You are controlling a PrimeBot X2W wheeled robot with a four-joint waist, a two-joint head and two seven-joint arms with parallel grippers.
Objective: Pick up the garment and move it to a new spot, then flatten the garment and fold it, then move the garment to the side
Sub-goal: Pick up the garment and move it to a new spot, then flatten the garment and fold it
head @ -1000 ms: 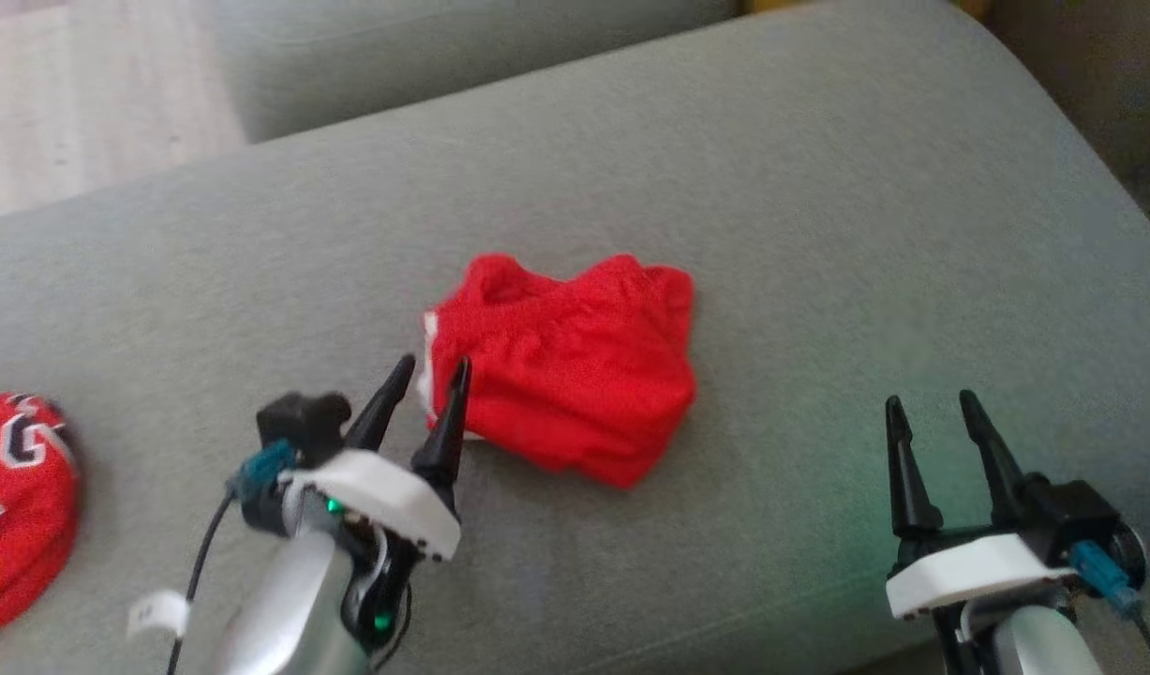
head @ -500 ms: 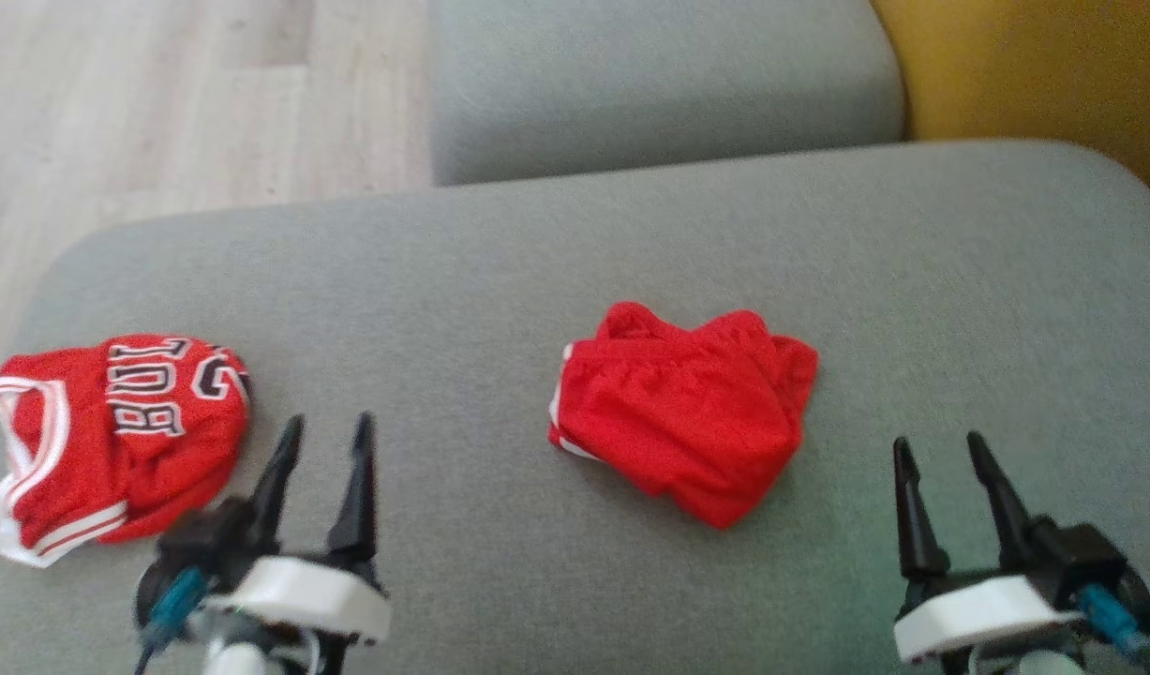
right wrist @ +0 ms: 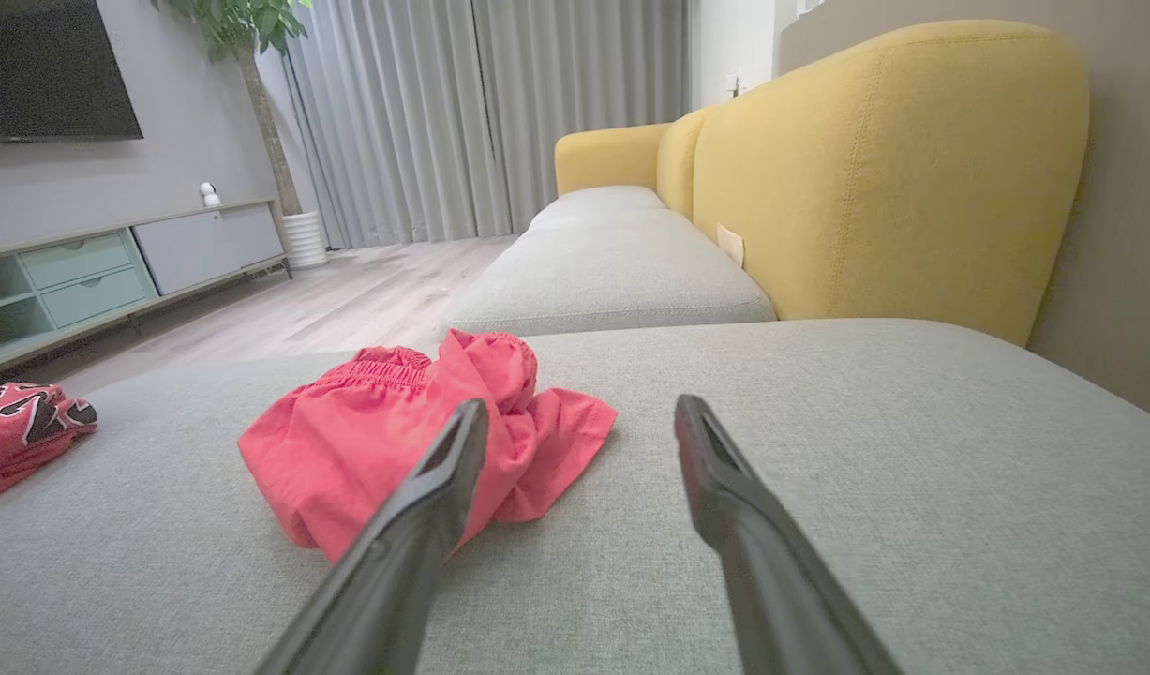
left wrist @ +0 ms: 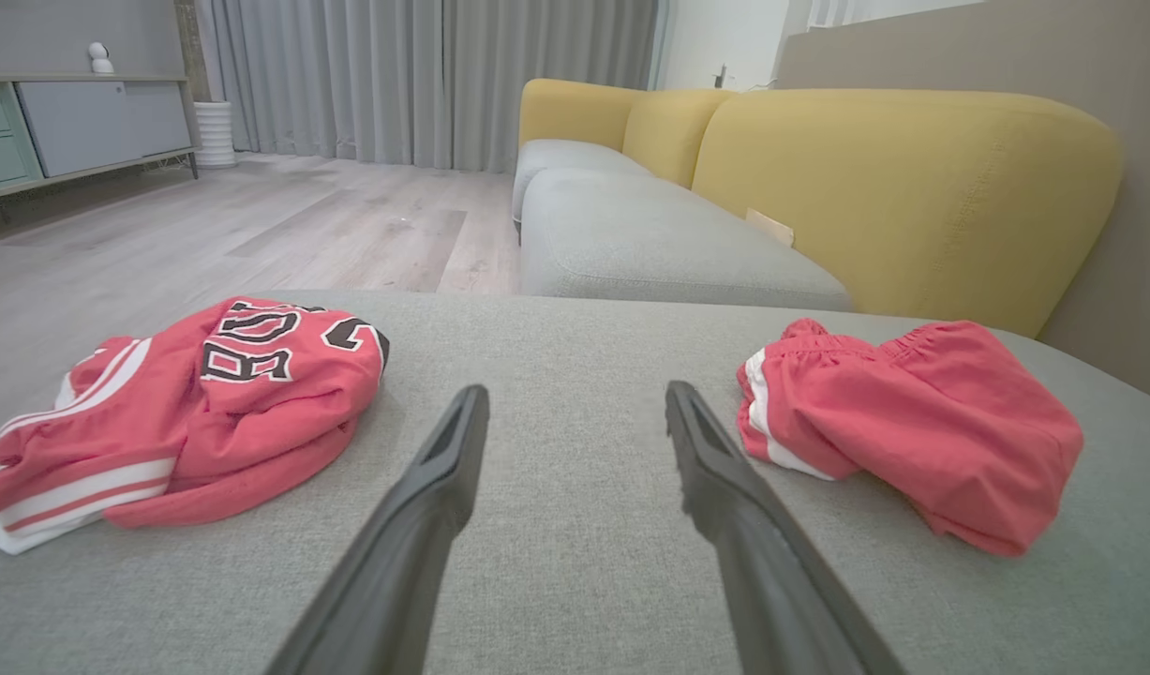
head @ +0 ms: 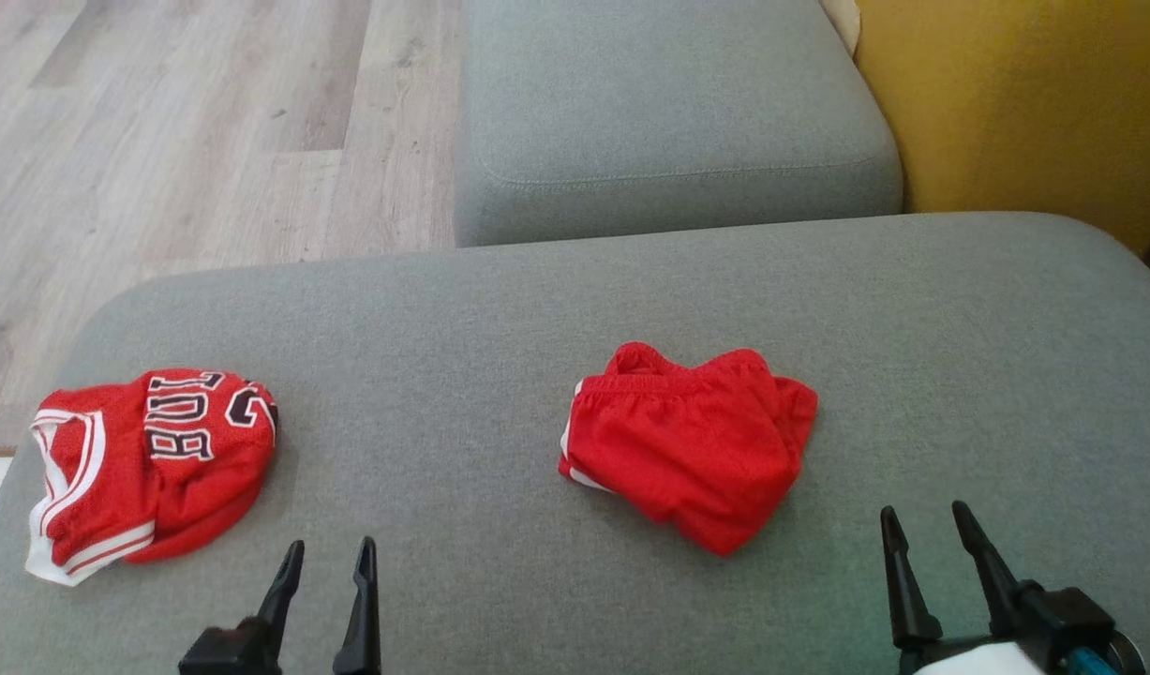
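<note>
Held well up at my near edge, the left pincer [head: 332, 546] and right pincer [head: 923, 511] both stand apart, empty. A second ago the left was near the red shorts [head: 692, 445]. Now it sits well back, so I judge them released, lying crumpled mid-cushion [head: 500, 309]. A red jersey [head: 153, 459] lies well to their left. Farther off, wrist views add a yellow sofa back [left wrist: 903, 187] and curtains [right wrist: 481, 122].
</note>
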